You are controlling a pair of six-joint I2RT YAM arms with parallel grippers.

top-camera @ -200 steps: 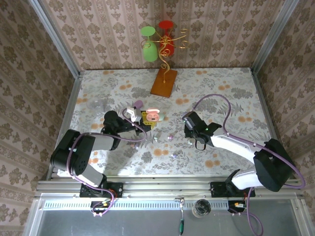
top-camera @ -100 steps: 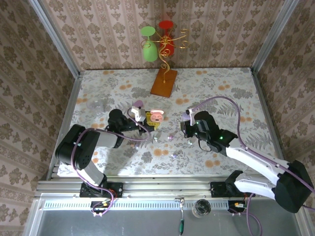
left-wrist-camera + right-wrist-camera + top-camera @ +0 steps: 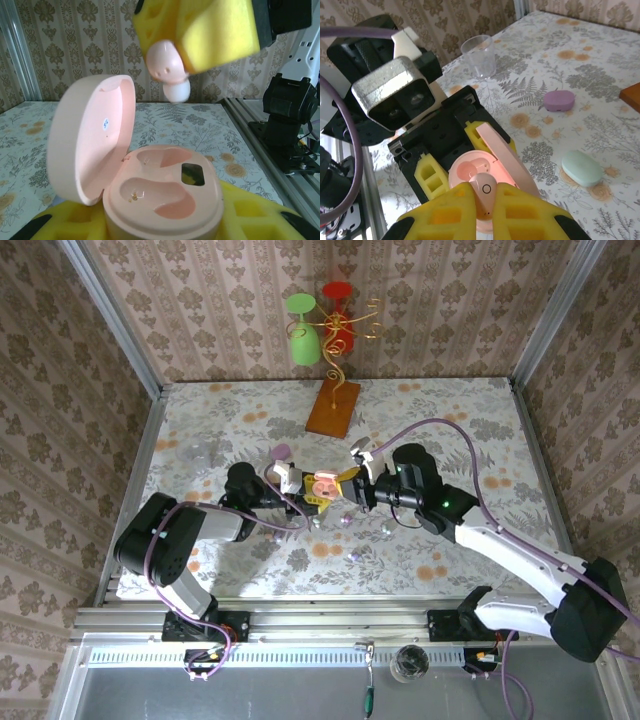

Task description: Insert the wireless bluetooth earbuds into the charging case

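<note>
While right gripper pinches pink earbud just above open charging case, clamped by left gripper: askew entry may jam bud on socket rim; early release drops it to table.

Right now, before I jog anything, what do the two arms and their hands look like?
The left arm is mostly black; the right arm has white links with black joints. Purple cables run along both. The left hand and right hand each have a black body and yellow foam finger pads; the left hand carries a silver-faced camera block.
</note>
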